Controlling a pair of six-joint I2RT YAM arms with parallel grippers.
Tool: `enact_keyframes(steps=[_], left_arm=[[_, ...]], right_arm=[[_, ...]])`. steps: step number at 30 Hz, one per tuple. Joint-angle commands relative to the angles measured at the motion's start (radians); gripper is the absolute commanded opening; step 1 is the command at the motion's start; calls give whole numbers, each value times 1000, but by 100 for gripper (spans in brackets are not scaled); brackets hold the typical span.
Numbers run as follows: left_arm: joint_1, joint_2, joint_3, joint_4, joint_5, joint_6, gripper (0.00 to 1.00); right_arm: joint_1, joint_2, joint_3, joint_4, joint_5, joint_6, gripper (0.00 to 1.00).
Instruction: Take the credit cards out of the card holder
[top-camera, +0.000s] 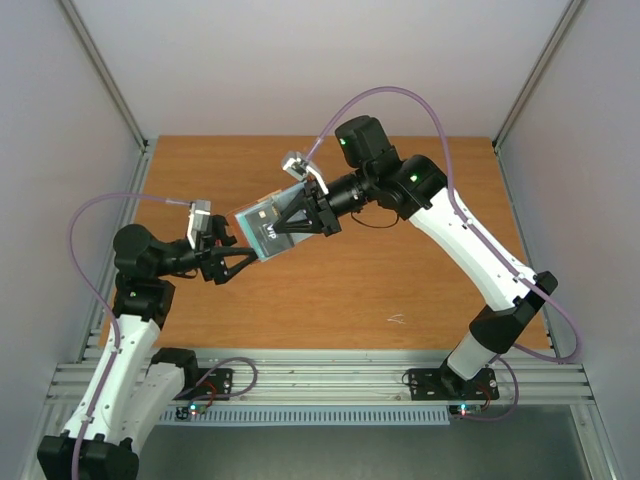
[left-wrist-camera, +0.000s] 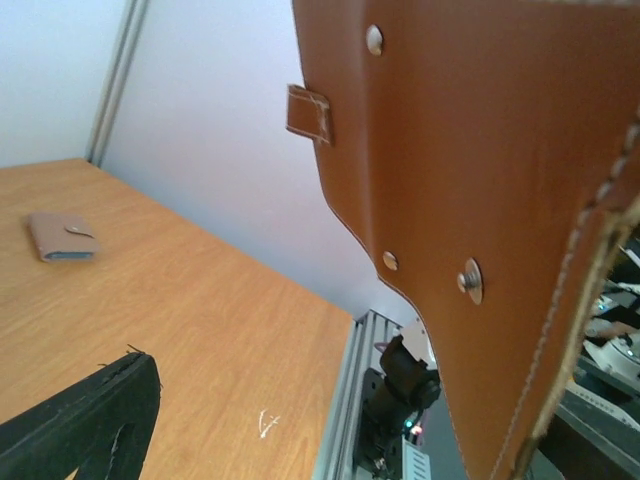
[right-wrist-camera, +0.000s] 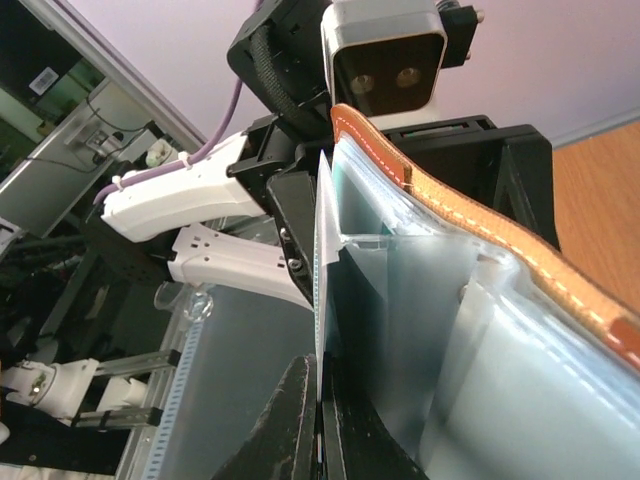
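- Black left gripper (top-camera: 228, 262) just this side of the card holder (top-camera: 250, 218), jaws wide, empty
- Holder aloft, spread open, a black card (top-camera: 268, 236) inside
- Right gripper (top-camera: 290, 222) beyond, clamped on it
- Judged: no card out yet, all left to pull

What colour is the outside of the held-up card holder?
The card holder is tan-brown with pale stitching; left wrist view shows it best.
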Motion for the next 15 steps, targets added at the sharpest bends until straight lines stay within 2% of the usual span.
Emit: enact_keyframes(steps=[1,5,12,15], left_arm=[[-3,-8,-12,133,-95,-82,89],[-2,-1,0,217,-101,-166,99],[0,0,18,277,-51,-236,99],[1,-1,-8,212,54,-165,99]], right_arm=[[-5,6,32,3,-30,-2,1],[-5,6,30,-4,-23,-9,1],[-4,7,24,0,-17,-7,1],[-5,1,22,0,1,-15,1]])
